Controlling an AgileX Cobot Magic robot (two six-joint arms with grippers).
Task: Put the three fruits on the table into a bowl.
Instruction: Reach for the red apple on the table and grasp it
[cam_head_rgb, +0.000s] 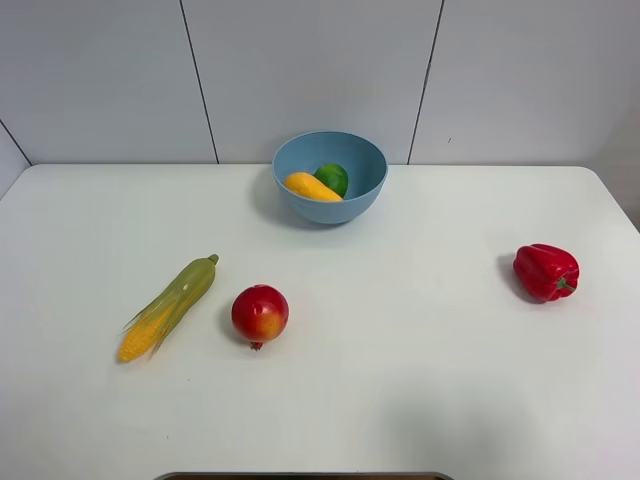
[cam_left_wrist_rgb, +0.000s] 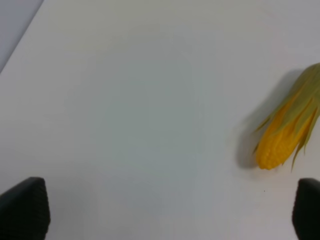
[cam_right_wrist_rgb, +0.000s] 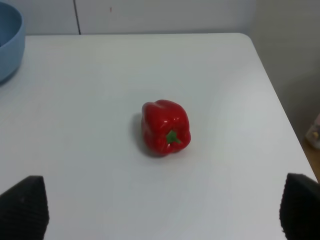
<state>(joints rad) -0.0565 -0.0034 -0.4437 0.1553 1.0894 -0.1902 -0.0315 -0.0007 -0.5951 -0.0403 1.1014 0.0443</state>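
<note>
The light blue bowl (cam_head_rgb: 330, 176) stands at the back middle of the white table (cam_head_rgb: 400, 380). The yellow mango (cam_head_rgb: 312, 187) and the green lime (cam_head_rgb: 332, 178) lie inside it. The round red fruit with yellow blush (cam_head_rgb: 260, 314) sits on the table at front left, beside the corn. Neither arm shows in the high view. My left gripper (cam_left_wrist_rgb: 170, 212) is open and empty over bare table near the corn's tip. My right gripper (cam_right_wrist_rgb: 162, 210) is open and empty, facing the red pepper; the bowl's rim (cam_right_wrist_rgb: 10, 45) shows at that view's edge.
A green-husked corn cob (cam_head_rgb: 170, 306) lies left of the red fruit; its yellow tip (cam_left_wrist_rgb: 290, 135) shows in the left wrist view. A red bell pepper (cam_head_rgb: 546, 271) sits at the right; it also shows in the right wrist view (cam_right_wrist_rgb: 166, 127). A panelled wall stands behind.
</note>
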